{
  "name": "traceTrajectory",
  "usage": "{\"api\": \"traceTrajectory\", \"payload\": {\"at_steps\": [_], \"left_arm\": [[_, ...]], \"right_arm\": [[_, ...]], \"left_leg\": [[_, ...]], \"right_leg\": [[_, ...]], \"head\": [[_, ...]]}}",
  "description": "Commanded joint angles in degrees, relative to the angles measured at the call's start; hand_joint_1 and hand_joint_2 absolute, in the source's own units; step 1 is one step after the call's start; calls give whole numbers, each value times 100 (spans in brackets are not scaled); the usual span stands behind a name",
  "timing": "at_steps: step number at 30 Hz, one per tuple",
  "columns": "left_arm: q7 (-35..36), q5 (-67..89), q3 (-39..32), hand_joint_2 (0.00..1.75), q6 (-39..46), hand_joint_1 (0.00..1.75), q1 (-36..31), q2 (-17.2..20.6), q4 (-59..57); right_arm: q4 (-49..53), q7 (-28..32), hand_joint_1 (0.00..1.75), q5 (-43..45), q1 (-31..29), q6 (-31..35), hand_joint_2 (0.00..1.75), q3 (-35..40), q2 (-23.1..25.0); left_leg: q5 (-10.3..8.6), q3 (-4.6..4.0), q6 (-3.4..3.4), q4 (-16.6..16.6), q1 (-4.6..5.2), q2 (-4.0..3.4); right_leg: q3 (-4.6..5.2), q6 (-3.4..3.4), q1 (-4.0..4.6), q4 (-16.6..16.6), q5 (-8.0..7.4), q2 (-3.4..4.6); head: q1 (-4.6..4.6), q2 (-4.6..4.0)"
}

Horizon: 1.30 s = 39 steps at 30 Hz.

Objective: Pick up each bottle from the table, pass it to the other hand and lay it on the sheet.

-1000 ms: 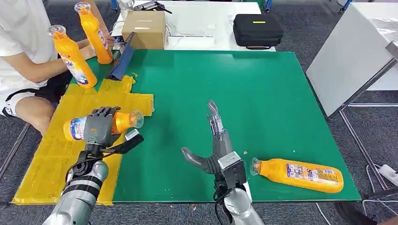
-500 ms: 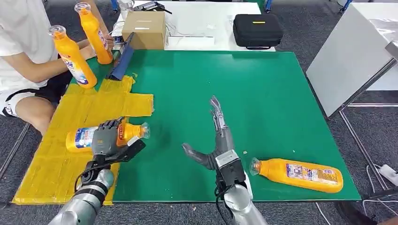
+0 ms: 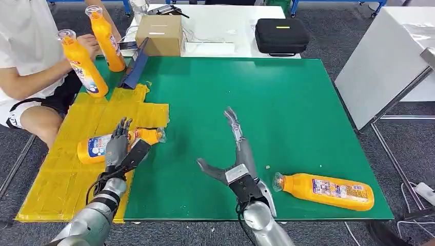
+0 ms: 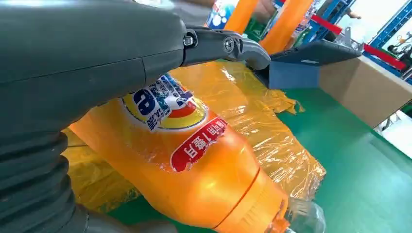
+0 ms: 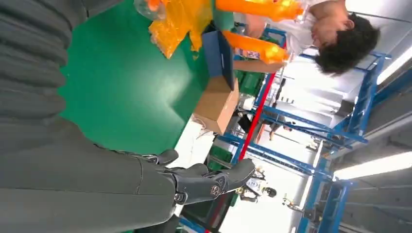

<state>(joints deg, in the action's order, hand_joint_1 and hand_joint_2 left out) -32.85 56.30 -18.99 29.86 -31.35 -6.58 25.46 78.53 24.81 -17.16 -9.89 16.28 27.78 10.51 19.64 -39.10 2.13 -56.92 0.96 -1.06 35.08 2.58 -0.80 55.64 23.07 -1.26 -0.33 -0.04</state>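
Your left hand (image 3: 118,146) has its fingers (image 4: 228,46) apart, resting over the bottle (image 3: 100,146) that lies on the yellow sheet (image 3: 66,169). Your right hand (image 3: 237,154) is spread and holds nothing. At 3 o'clock from it, 1 second bottle (image 3: 328,190) lies on the counter (image 3: 287,102); it looks rigid, smooth, likely slippery, so grasp mid-body.

A person in a white shirt (image 3: 23,46) is sitting at the far left corner of the green table (image 3: 287,102). A cardboard box (image 3: 159,35) and a black zippered case (image 3: 281,35) are resting on the white table (image 3: 225,23) behind it, the box to the left and the case to the right, well apart. A blue-edged tablet (image 3: 135,64) is standing tilted beside the box's near corner, while a white panel (image 3: 382,66) is leaning off to the right.
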Motion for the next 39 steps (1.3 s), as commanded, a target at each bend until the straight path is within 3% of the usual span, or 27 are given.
{"api": "traceTrajectory", "payload": {"at_steps": [1, 3, 7, 16, 21, 25, 29, 39], "left_arm": [[-478, -886, -386, 175, -851, 0, 218, -13, -289], [-587, -748, -19, 175, -40, 0, 393, -14, -97], [-715, -1411, 708, 175, 264, 0, 772, -135, 524], [-715, -1411, 708, 175, 264, 0, 772, -135, 524], [-715, -2503, 2232, 175, 975, 0, 1373, -46, 1685], [-715, -1284, 1599, 175, 1014, 0, 1846, -453, 2814], [-715, -1089, 1680, 175, 1014, 0, 2048, -587, 3395], [-715, -1807, 2333, 175, 1014, 0, 1855, -471, 3065]], "right_arm": [[-563, -250, 0, -656, -248, 79, 175, 118, -394], [-690, -365, 0, -954, -249, 10, 175, 77, -528], [-885, -368, 0, -1121, -203, -170, 175, -136, -729], [-885, -368, 0, -1121, -203, -170, 175, -136, -729], [-680, -848, 0, -2240, -10, 125, 175, -307, -1211], [-402, -1086, 0, -2839, 263, 69, 175, -572, -1649], [-241, -1218, 0, -3046, 551, -72, 175, -909, -2095], [111, -1037, 0, -3031, 919, -667, 175, -1409, -2768]], "left_leg": [[9, 29, -11, 5, -5, -3], [13, 49, -16, 7, -7, -2], [12, 46, -13, 6, -5, -3], [9, 37, -6, -1, -7, -2], [12, 35, -7, 2, -5, 3], [38, 51, -17, -11, -11, 19], [41, 34, -9, -20, -9, 41], [33, 1, 7, -18, 10, 38]], "right_leg": [[-28, -7, 1, -9, 2, 15], [-48, -8, 2, -14, 4, 19], [-45, -3, 1, -13, 6, 15], [-38, -15, 3, -5, 27, 13], [-38, -18, 2, -8, 33, 6], [-61, -20, 4, -8, 54, 2], [-50, -17, 0, -4, 61, -19], [-69, 23, -15, -1, 14, -13]], "head": [[0, -2], [0, -2], [0, -2], [-2, -2], [-2, -2], [0, -2], [-2, -2], [-2, -2]]}}
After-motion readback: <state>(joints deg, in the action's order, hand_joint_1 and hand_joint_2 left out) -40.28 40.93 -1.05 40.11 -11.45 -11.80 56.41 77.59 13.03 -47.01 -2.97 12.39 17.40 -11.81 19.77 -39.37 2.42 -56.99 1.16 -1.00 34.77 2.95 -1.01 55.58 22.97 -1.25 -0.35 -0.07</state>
